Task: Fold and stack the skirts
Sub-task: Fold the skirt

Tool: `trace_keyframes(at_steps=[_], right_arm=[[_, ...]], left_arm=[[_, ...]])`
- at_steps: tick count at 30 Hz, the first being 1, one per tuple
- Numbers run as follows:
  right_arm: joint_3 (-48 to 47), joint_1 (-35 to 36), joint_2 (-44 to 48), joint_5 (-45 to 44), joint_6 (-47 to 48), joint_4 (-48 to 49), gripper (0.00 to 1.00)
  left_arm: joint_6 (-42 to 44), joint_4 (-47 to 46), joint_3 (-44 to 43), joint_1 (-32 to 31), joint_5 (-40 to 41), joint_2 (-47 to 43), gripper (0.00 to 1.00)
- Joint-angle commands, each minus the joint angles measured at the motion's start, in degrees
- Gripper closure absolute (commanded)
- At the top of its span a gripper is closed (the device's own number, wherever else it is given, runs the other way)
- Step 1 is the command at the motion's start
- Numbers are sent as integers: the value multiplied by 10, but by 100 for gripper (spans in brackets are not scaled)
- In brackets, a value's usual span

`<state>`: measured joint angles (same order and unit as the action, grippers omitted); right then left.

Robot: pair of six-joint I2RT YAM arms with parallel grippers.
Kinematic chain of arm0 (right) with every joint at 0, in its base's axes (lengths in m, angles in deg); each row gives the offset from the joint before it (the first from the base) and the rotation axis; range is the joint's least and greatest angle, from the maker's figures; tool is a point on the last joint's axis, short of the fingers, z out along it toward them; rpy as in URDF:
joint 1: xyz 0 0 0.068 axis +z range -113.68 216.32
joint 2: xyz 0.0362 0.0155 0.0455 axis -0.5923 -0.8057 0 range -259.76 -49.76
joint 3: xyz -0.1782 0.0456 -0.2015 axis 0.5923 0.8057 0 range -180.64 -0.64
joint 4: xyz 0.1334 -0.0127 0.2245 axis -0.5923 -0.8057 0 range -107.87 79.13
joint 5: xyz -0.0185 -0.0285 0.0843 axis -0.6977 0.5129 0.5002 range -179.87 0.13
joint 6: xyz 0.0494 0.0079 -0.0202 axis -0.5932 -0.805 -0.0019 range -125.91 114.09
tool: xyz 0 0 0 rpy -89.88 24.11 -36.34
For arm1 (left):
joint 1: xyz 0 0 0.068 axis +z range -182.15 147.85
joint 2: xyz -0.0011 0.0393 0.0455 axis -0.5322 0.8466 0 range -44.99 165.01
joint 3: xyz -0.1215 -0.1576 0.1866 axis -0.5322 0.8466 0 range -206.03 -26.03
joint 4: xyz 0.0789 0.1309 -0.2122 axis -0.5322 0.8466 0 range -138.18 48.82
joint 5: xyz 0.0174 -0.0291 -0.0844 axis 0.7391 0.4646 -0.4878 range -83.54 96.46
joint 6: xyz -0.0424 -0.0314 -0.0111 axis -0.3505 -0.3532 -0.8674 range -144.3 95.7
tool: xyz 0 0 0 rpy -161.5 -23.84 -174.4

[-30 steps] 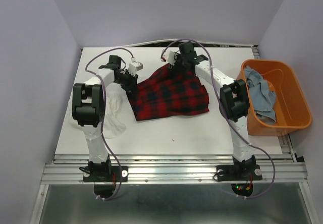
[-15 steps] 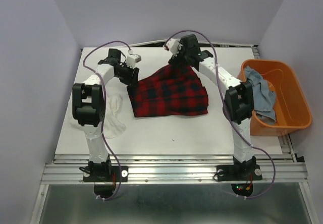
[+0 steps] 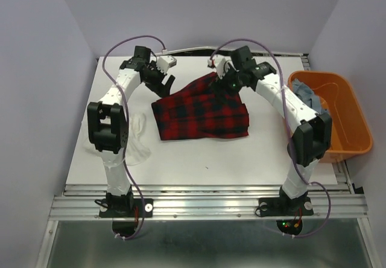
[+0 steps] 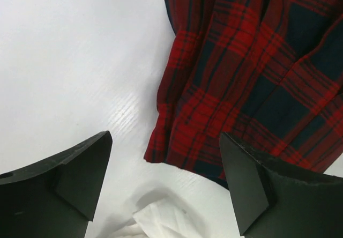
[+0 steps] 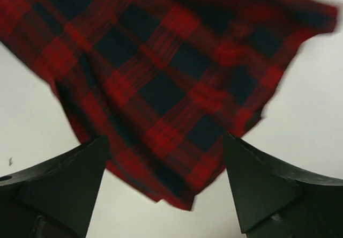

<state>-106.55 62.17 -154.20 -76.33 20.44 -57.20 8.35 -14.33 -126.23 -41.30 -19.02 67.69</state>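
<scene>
The red-and-black plaid skirt [image 3: 202,112] lies folded flat in the middle of the table. My left gripper [image 3: 164,82] hovers open just off its far left corner. In the left wrist view the plaid skirt [image 4: 252,72] sits past my open left gripper [image 4: 166,187], with nothing between the fingers. My right gripper [image 3: 228,81] hangs open over the skirt's far edge. The right wrist view shows the plaid skirt [image 5: 161,77] below the open right gripper [image 5: 166,190]. The white skirt [image 3: 136,139] lies crumpled at the left, and a bit of the white skirt [image 4: 161,222] shows under my left gripper. The denim skirt [image 3: 306,91] lies in the tub, partly hidden by my right arm.
The orange tub [image 3: 350,132] stands at the table's right edge, next to my right arm. Purple walls close in the table at the back and on both sides. Cables loop above both wrists.
Both grippers have opened and let go of the plaid skirt's far edge, which now lies on the table. Both have lifted, and the right arm has swung its elbow out to the right.
</scene>
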Motion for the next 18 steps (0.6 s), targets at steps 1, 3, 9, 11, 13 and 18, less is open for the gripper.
trace_keyframes(at_steps=[1, 3, 9, 11, 13, 18], right_arm=[[85, -1, -23, 78, -41, -68, 11], [120, -1, -36, 70, -41, -55, 15], [135, -39, -113, -5, -40, 9, 30], [103, -61, -149, -18, -36, 8, 32], [63, -91, -199, -28, -24, 8, 34], [-82, -119, -281, -91, 16, 12, 34]], left_arm=[[17, 44, -38, -3, 2, 48, 6], [3, 41, -44, -3, 15, 72, 16], [-13, 29, 3, -5, 64, 96, 64], [-11, 27, 28, -10, 64, 90, 77], [-8, 18, 57, -16, 70, 74, 93], [-17, 5, 155, -64, 53, 32, 100]])
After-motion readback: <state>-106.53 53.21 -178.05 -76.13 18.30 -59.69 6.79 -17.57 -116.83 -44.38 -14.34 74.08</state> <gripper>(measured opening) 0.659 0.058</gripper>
